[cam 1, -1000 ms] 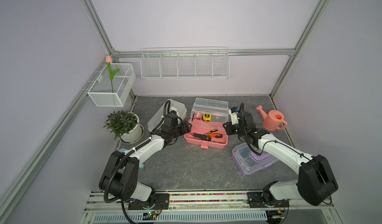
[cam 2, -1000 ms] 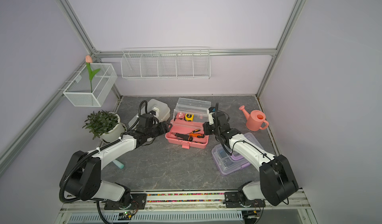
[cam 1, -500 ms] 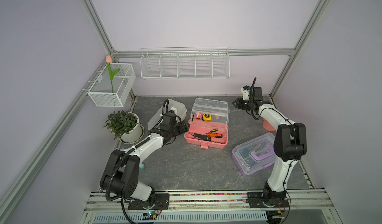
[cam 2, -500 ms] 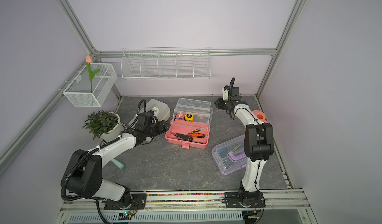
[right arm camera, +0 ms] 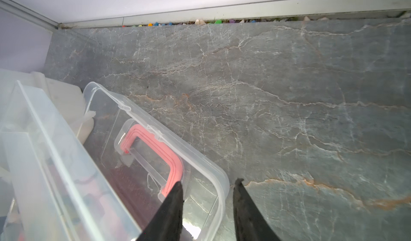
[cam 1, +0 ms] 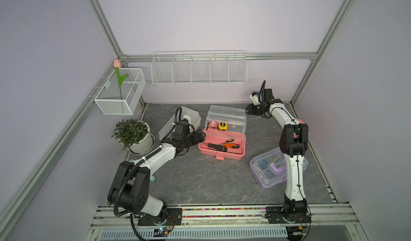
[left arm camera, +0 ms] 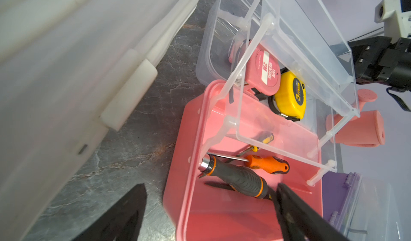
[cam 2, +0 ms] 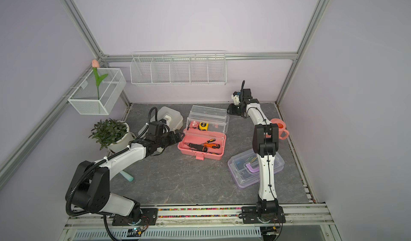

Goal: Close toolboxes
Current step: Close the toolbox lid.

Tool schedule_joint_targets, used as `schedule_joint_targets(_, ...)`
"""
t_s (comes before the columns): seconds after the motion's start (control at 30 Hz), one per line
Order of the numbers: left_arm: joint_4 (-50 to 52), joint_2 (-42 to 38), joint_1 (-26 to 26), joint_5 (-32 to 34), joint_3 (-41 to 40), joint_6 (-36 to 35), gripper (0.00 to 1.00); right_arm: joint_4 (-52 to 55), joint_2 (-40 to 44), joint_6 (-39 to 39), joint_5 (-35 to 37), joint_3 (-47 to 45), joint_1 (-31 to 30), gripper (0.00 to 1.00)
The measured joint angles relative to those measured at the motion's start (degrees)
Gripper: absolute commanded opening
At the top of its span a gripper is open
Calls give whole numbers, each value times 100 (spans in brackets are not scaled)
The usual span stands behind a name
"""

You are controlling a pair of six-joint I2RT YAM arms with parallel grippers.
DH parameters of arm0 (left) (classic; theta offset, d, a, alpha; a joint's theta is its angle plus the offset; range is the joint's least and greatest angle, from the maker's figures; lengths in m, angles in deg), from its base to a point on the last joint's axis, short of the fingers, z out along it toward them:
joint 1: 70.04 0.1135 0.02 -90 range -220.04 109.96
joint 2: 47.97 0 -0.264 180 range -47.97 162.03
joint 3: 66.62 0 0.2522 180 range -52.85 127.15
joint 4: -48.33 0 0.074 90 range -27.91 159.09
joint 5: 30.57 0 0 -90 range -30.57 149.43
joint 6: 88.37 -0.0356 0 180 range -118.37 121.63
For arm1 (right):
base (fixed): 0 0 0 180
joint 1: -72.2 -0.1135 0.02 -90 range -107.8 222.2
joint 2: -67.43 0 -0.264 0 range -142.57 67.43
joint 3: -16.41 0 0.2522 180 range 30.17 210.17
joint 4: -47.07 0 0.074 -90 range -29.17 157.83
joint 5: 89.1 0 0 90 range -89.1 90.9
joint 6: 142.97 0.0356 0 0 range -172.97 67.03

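Found pink toolbox [cam 1: 233, 156] at centre of counter [cam 1: 200, 184], open, with clear lid [cam 1: 226, 112] folded back low at the rear and clear tray [cam 1: 235, 128] raised above the base. Noted pink tape measure [left arm camera: 264, 73] and yellow tape measure [left arm camera: 289, 95] side by side in that tray; black-handled screwdriver [left arm camera: 235, 177] and orange screwdriver [left arm camera: 266, 163] lying in the pink base. Located left tool [left arm camera: 210, 185] low at the toolbox's left end, spread wide, holding nothing, with one finger over the counter outside the wall and one over the interior near the black-handled screwdriver. Located right tool [right arm camera: 208, 182] at the rear right corner of the clear lid, parted narrowly, astride the lid's rim beside the pink handle [right arm camera: 155, 146], with counter showing between rim and outer finger. Recorded purple toolbox [cam 1: 266, 177] at front right of counter, lid down, partly hidden under the right arm. Recorded white toolbox [cam 1: 191, 117] at rear left, behind the left arm, near the pink one; unable to tell its lid's state. Noted pink watering can [cam 2: 281, 128] behind the right arm and potted plant [cam 1: 131, 131] at the left edge.
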Motion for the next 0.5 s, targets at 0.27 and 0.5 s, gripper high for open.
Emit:
schedule_joint_targets(0.27,98,-2,11,-13,0,-42,91,791,-780,-492,-79,977,-13,34)
schedule_joint_targets(0.5,125,-2,26,-11,0,-42,91,1231,-835,-931,275,1051,-177,28)
